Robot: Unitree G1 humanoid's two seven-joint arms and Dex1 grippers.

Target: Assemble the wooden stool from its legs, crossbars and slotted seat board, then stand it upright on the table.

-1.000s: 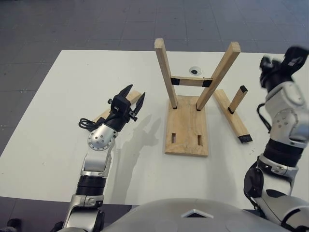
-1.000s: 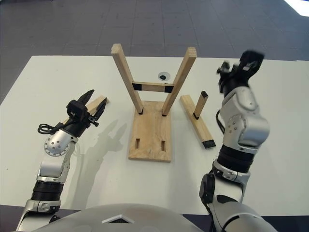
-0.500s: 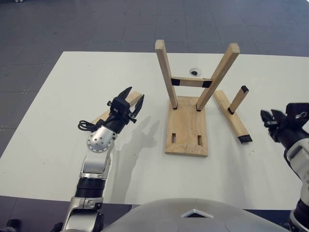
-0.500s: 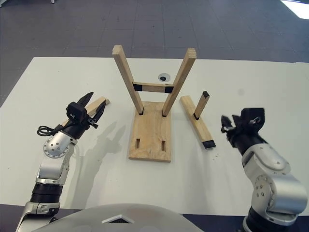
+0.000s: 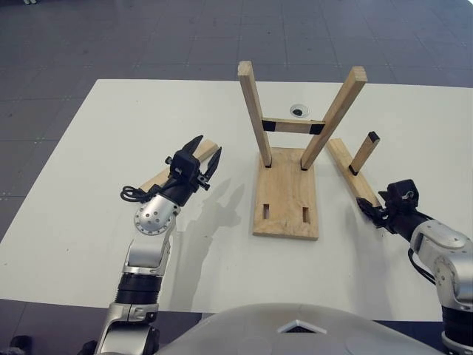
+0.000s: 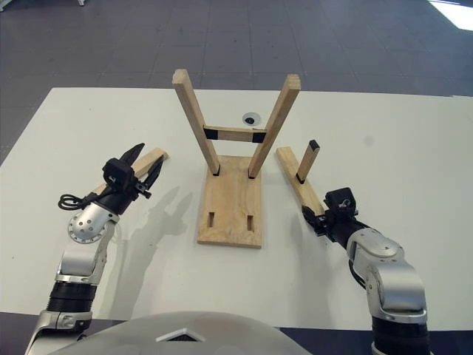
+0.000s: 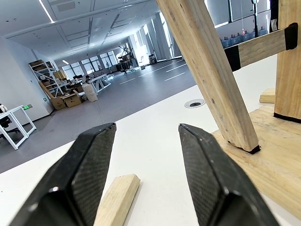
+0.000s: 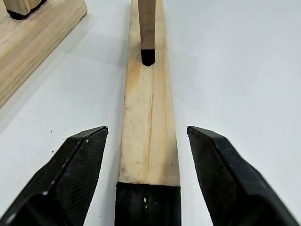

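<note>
Stool leg (image 8: 149, 94) between spread fingers (image 8: 75, 174) of the right gripper (image 8: 146, 134)

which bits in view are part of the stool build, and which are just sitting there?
Job:
seat board; two standing legs slotted into it; crossbar joining them; right loose leg with short crossbar, between the open right fingers; left loose leg ahead of the open left fingers.

Lying about:
cable hole in the table.
</note>
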